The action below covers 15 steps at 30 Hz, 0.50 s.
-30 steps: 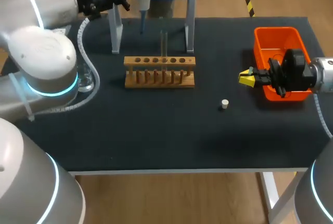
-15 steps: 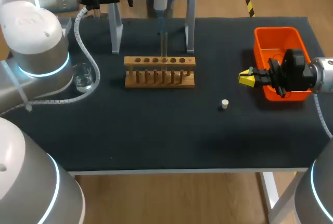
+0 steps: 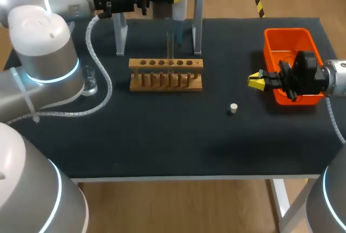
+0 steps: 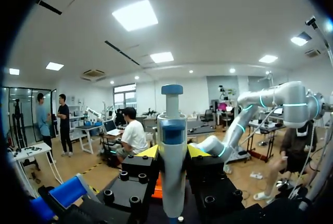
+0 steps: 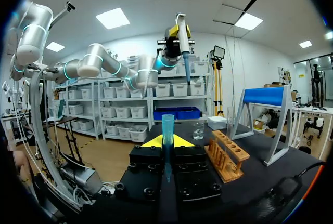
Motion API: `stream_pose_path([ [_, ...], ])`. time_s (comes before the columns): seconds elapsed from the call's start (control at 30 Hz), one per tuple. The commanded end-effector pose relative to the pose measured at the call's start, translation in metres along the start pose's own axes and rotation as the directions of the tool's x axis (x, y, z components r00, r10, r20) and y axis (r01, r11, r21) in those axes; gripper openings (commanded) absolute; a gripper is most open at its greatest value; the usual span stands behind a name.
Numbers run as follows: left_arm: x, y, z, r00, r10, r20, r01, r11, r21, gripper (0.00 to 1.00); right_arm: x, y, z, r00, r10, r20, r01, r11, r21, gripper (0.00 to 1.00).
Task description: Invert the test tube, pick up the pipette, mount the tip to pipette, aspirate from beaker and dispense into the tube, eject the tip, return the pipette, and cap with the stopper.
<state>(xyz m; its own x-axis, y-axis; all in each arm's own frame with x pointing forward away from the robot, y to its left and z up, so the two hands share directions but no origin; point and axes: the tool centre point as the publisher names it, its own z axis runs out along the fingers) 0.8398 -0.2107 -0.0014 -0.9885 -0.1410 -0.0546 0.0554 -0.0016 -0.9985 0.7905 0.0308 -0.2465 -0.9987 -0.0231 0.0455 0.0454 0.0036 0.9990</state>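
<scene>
Left fingers (image 4: 148, 153) grasp the pipette (image 4: 172, 130), right fingers (image 5: 151, 142) grasp the blue tip (image 5: 167, 130), not yet mounted; the stopper (image 3: 233, 108) lies unused.

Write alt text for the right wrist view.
The right gripper holds a blue pipette tip between its fingers. Ahead of it on the black table stand a wooden rack, a glass beaker and a blue-topped stand; the left gripper holds a pipette raised above the table.

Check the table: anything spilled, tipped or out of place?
Nothing stands out. The rack sits square with the test tube upright in it. The beaker is upright with no spill visible. The stopper lies alone on the mat, not yet used.
</scene>
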Motion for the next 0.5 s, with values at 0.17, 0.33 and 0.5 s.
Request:
stream_pose_path([
  [0.17, 0.0026, -0.0001, 0.0097, 1.000, -0.019, -0.009, 0.019, 1.000, -0.002, 0.00, 0.0005, -0.0001, -0.0008, 1.000, 0.000, -0.001, 0.000, 1.000, 0.001, 0.00],
  [0.33, 0.0039, -0.0004, 0.0117, 1.000, -0.027, -0.014, 0.027, 1.000, -0.008, 0.00, 0.0005, -0.0001, -0.0008, 1.000, 0.000, -0.001, 0.000, 1.000, 0.001, 0.00],
  [0.5, 0.0052, -0.0002, 0.0134, 0.999, -0.031, -0.019, 0.031, 0.999, -0.026, 0.00, 0.0005, -0.0001, -0.0008, 1.000, 0.000, -0.001, 0.000, 1.000, 0.001, 0.00],
])
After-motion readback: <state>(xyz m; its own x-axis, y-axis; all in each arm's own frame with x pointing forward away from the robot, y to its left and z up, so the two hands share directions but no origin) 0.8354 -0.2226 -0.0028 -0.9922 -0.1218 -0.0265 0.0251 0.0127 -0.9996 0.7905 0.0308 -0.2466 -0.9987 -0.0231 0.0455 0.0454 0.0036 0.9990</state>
